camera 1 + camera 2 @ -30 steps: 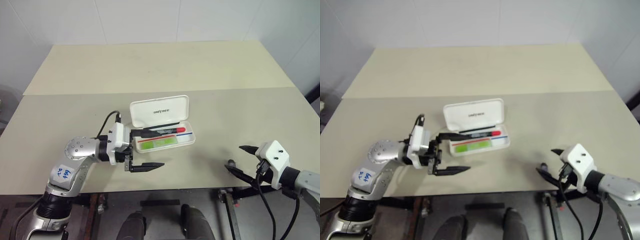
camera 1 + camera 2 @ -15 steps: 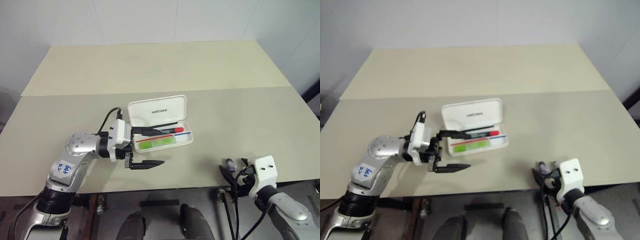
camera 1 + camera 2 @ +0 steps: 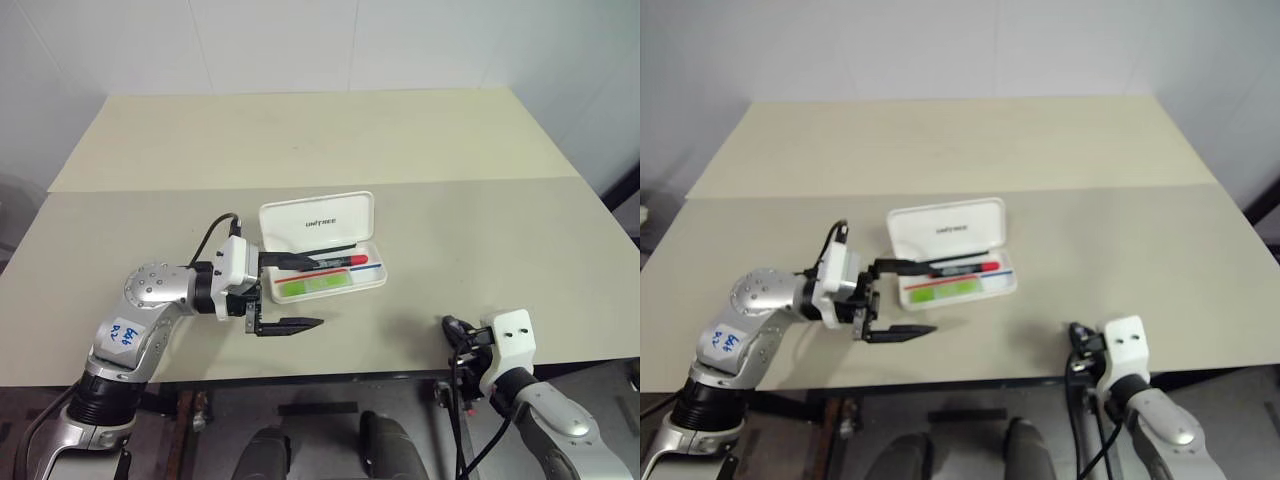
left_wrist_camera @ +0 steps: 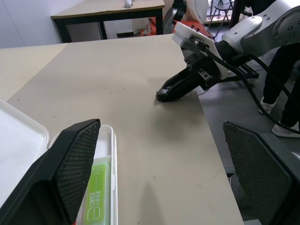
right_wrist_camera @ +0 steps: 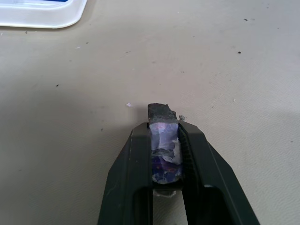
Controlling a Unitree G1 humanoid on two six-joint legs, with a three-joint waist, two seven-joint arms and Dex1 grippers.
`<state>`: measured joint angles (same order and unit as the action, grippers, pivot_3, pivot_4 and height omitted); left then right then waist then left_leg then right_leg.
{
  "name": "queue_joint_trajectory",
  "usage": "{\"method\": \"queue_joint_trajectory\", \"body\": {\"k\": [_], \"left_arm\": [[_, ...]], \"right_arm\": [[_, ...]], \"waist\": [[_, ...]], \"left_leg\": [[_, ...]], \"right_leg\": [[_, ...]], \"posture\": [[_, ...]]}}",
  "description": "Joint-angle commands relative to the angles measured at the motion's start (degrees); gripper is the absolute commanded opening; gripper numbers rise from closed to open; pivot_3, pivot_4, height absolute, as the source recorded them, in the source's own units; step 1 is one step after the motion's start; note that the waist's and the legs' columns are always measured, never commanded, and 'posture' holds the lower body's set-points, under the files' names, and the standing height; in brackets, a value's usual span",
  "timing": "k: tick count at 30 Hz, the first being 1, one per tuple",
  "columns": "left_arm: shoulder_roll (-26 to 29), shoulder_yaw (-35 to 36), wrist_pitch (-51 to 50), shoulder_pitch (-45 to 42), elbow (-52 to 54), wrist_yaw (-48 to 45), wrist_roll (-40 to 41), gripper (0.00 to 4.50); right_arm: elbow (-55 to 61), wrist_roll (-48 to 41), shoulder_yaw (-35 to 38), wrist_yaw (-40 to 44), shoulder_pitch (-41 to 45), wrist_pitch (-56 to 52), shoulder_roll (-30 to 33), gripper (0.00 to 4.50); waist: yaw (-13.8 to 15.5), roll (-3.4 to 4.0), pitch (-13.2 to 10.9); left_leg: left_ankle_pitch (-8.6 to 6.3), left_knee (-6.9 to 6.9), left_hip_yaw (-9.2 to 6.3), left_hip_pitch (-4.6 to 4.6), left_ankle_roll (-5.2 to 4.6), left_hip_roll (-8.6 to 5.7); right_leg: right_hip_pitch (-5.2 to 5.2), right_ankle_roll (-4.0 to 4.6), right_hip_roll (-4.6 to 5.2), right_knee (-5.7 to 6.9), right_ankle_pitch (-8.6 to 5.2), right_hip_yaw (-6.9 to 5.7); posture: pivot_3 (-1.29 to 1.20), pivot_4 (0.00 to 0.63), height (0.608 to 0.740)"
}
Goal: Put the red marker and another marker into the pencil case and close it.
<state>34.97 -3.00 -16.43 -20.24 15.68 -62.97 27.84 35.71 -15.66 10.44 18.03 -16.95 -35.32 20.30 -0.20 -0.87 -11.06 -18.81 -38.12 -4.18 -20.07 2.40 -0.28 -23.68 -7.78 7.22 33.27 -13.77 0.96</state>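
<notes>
The case standing open, both markers already in

Spreading across the scene, the surface (image 3: 450,230) carries the pencil case (image 3: 322,250), lid propped up so its tray stays reachable. Inside lie the red marker (image 3: 325,262) and the light-green marker (image 3: 312,287), but closing likely has to wait for the item in the right pincer. The left pincer (image 3: 285,295) stands wide beside the case's near end, probably placed to swing the lid. At the surface's near edge, the right pincer (image 5: 165,136) is clamped on a purple-grey stub (image 5: 164,145), well apart.
</notes>
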Motion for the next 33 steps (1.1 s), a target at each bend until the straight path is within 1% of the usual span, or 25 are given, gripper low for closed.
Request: {"method": "queue_joint_trajectory", "body": {"k": [1,5,8,9,13,14,15,18,21,23,26,29,33], "left_arm": [[0.30,1.22,0.64,0.67,1.53,0.82,0.23,4.50],[0.55,1.83,1.51,1.50,-0.03,1.21,-0.43,4.50],[0.77,2.20,2.12,2.15,-0.56,1.46,-0.96,4.50],[0.87,2.29,2.35,2.43,-0.66,1.48,-1.20,4.50],[1.22,2.74,3.25,3.60,-0.77,1.81,-2.08,4.50],[1.45,3.26,3.46,4.27,-0.59,2.13,-2.23,4.50],[1.66,3.84,3.56,5.02,-0.31,2.57,-2.31,4.50],[2.25,5.25,3.93,7.24,0.54,3.53,-2.42,4.50],[2.78,5.94,4.58,8.71,0.86,4.08,-2.99,4.50],[3.14,7.15,4.59,10.49,2.30,5.22,-3.10,4.50],[3.56,8.37,4.63,12.32,3.71,6.48,-3.20,4.50],[3.87,9.95,4.43,15.03,5.95,8.06,-3.27,4.50],[4.03,10.61,3.99,17.21,8.36,9.68,-3.24,4.50]], "right_arm": [[-1.59,0.63,0.29,0.68,2.29,-0.14,2.15,0.40],[-6.82,-0.41,-4.54,12.45,11.68,4.11,10.47,0.40],[-14.27,1.22,-8.16,21.53,19.47,10.70,16.56,0.40],[-16.98,1.52,-9.07,24.03,21.98,12.99,17.77,0.40],[-27.22,2.12,-11.77,32.36,31.08,20.76,19.92,0.40],[-30.62,2.51,-12.73,35.11,34.42,23.19,20.12,0.40],[-33.99,2.44,-13.87,38.86,37.58,25.90,20.31,0.40],[-43.62,3.30,-17.31,48.44,45.02,34.03,20.12,0.40],[-52.17,4.23,-19.26,53.87,51.34,39.89,18.18,0.40],[-59.35,4.97,-20.52,56.97,56.70,43.37,15.97,0.40],[-67.96,6.66,-22.07,60.75,62.01,48.39,13.58,0.40],[-75.28,8.04,-22.88,62.80,66.80,52.78,10.28,0.40],[-81.61,9.10,-23.09,64.57,70.40,56.24,7.57,0.40]], "waist": [[-0.15,0.00,0.00],[-0.68,-0.03,-0.03],[-1.07,-0.02,-0.05],[-1.17,-0.04,-0.07],[-1.24,-0.10,-0.12],[-1.28,-0.11,-0.13],[-1.45,-0.05,-0.16],[-1.57,0.07,-0.24],[-1.29,0.07,-0.24],[-1.43,0.12,-0.27],[-1.49,0.14,-0.28],[-1.48,0.14,-0.28],[-1.50,0.18,-0.31]], "left_leg": [[0.00,0.00,0.02,-0.01,0.00,0.00],[0.00,0.02,0.03,0.03,0.00,0.01],[0.01,0.06,0.00,0.06,-0.02,0.03],[0.01,0.08,-0.02,0.25,-0.02,0.04],[0.00,0.17,-0.02,0.27,-0.03,0.04],[0.00,0.18,-0.03,0.27,-0.03,0.04],[-0.02,0.18,-0.02,0.28,-0.02,0.04],[-0.07,0.23,0.05,0.22,-0.05,0.04],[-0.08,0.44,0.02,0.17,-0.04,0.07],[-0.07,0.44,0.00,-0.07,0.01,0.08],[0.00,0.44,0.07,-0.25,0.24,0.08],[0.03,0.53,0.12,-0.40,0.36,0.09],[0.05,0.68,0.19,-0.42,0.42,0.11]], "right_leg": [[-0.02,0.00,0.00,-0.01,0.00,0.03],[-0.02,-0.01,-0.02,-0.01,0.01,0.03],[-0.03,0.00,-0.04,0.01,0.00,-0.02],[-0.04,0.00,-0.05,-0.01,-0.01,-0.06],[-0.03,-0.11,-0.05,-0.07,0.03,-0.05],[-0.03,-0.56,-0.05,-0.06,0.28,-0.05],[-0.03,-0.83,-0.05,-0.09,0.43,-0.04],[-0.04,-0.96,-0.05,-0.37,0.50,-0.02],[-0.15,-0.99,-0.05,-0.39,0.50,-0.09],[-0.33,-1.02,-0.05,-0.35,0.52,-0.14],[-0.52,-1.09,-0.03,-0.34,0.57,-0.11],[-0.79,-1.07,-0.03,-0.33,0.56,-0.10],[-0.88,-1.04,-0.03,-0.36,0.54,-0.10]], "posture": [[0.00,0.150,0.740],[0.00,0.150,0.740],[0.00,0.150,0.740],[0.00,0.150,0.740],[0.00,0.150,0.740],[0.00,0.150,0.740],[0.00,0.150,0.740],[0.00,0.150,0.740],[0.00,0.150,0.740],[0.00,0.150,0.740],[0.00,0.150,0.740],[0.00,0.150,0.740],[0.00,0.150,0.740]]}}
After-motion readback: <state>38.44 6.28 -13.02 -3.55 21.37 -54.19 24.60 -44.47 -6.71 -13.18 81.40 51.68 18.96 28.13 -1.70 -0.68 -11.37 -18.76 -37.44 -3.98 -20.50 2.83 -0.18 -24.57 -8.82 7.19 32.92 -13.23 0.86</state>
